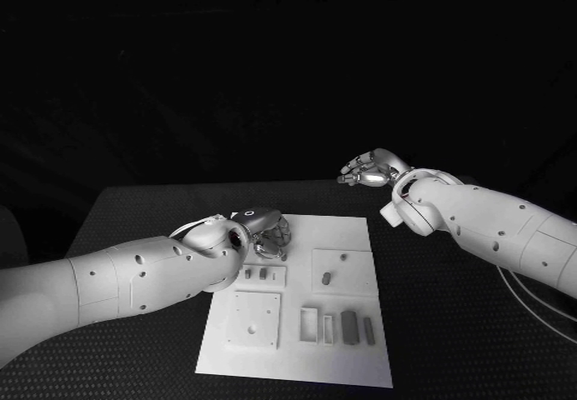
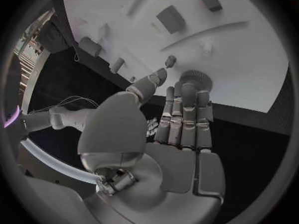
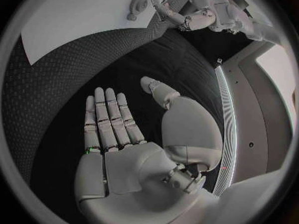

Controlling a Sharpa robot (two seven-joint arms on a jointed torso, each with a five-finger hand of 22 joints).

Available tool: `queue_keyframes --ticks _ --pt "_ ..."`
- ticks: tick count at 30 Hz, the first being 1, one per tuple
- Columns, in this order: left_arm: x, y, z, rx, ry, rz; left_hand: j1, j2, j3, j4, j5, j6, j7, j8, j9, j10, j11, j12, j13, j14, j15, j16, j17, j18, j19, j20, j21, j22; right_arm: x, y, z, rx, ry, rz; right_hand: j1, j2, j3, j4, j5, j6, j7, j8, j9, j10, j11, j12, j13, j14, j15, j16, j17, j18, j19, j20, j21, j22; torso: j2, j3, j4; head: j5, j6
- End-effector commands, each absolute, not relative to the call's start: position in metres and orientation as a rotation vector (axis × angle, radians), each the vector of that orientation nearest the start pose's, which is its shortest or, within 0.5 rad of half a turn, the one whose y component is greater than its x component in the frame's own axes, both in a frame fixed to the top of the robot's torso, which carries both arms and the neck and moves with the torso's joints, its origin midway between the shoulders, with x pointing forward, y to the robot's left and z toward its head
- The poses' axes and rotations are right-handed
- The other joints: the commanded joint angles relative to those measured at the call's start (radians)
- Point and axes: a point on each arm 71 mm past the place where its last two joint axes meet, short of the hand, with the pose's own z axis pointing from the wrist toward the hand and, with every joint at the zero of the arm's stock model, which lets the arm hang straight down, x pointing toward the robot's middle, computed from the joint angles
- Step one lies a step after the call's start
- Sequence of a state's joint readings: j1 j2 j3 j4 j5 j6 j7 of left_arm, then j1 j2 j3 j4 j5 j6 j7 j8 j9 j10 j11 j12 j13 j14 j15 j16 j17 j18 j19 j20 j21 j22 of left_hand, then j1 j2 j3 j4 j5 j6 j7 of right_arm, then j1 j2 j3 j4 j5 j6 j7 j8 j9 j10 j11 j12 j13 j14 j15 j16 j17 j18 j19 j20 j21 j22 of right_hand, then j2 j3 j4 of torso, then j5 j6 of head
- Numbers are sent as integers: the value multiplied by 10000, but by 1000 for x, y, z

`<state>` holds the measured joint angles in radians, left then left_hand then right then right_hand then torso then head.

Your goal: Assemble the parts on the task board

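Robot hand (image 2: 181,119) on the left hovers empty-fingered over a gear (image 2: 196,79) on the task board (image 1: 348,350), probably to grasp it, while the right robot hand (image 1: 370,171) waits open over the table (image 1: 457,333).

Right hand (image 3: 134,149) hovers flat over the black table (image 3: 56,84), palm showing, fingers (image 3: 106,117) straight and together, thumb out to the side, nothing in it. Beyond, the white task board (image 3: 81,15) carries a small gear (image 3: 141,4), the left hand (image 3: 187,17) beside it.
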<state>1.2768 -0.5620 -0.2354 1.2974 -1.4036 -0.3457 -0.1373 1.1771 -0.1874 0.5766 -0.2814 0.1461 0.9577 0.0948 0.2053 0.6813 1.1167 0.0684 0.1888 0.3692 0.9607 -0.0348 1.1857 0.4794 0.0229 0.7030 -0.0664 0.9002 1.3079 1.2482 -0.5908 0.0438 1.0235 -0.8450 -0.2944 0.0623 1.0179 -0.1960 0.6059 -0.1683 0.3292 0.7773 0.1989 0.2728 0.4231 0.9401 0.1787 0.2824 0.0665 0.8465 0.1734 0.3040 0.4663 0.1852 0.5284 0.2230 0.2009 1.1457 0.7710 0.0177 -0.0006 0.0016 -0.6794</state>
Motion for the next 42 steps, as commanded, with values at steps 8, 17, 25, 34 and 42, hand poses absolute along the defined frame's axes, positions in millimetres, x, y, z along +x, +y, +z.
queue_keyframes --ticks 8,17,25,34,42 --pt "504 117 -232 3541 17823 -5941 -172 109 -211 55 -149 114 40 -45 -112 274 11 -224 -119 155 -14 175 10 -65 157 -672 -5 155 585 -222 -162 4713 15961 8781 1 -17 -56 31 61 -80 206 34 -12 51 17 -65 12 -50 6 60 -19 -170 -67 0 -44 17 -12 7 16 -46 -41" --pt "504 118 -235 3593 17891 -5830 -173 155 -264 55 -164 174 64 -53 -198 508 -8 -337 -179 280 -48 430 98 -13 302 -709 77 185 585 -223 -161 4718 15945 8772 6 -12 -61 26 70 -82 205 38 -12 57 17 -76 13 -51 6 66 -25 -170 -64 -2 -52 27 -18 2 18 -47 -61" --pt "505 117 -239 3746 17742 -5719 -125 371 -209 91 -103 271 93 -26 -244 632 -1 -421 -214 265 -47 554 131 9 349 -714 112 188 584 -222 -161 4698 15946 8804 6 -8 -65 26 73 -82 205 41 -13 62 17 -84 13 -52 6 69 -30 -171 -61 -2 -58 33 -10 0 9 -59 -50" --pt "506 118 -240 3608 17689 -5634 -118 531 -148 150 -76 276 127 -43 -291 666 19 -500 -247 265 -32 611 134 18 361 -702 123 187 584 -221 -161 4680 15944 8838 4 -5 -71 26 77 -82 204 45 -13 68 16 -93 13 -53 6 74 -35 -172 -58 -3 -66 41 -1 6 18 -65 -78" --pt "503 115 -246 3710 17934 -5655 -81 617 -109 156 -83 290 144 -47 -320 705 21 -547 -265 295 -30 669 141 35 381 -697 142 190 584 -220 -161 4684 15940 8851 -4 3 -78 33 77 -80 204 52 -13 78 15 -103 14 -53 5 80 -41 -173 -53 -3 -74 50 -9 8 15 -78 -116"
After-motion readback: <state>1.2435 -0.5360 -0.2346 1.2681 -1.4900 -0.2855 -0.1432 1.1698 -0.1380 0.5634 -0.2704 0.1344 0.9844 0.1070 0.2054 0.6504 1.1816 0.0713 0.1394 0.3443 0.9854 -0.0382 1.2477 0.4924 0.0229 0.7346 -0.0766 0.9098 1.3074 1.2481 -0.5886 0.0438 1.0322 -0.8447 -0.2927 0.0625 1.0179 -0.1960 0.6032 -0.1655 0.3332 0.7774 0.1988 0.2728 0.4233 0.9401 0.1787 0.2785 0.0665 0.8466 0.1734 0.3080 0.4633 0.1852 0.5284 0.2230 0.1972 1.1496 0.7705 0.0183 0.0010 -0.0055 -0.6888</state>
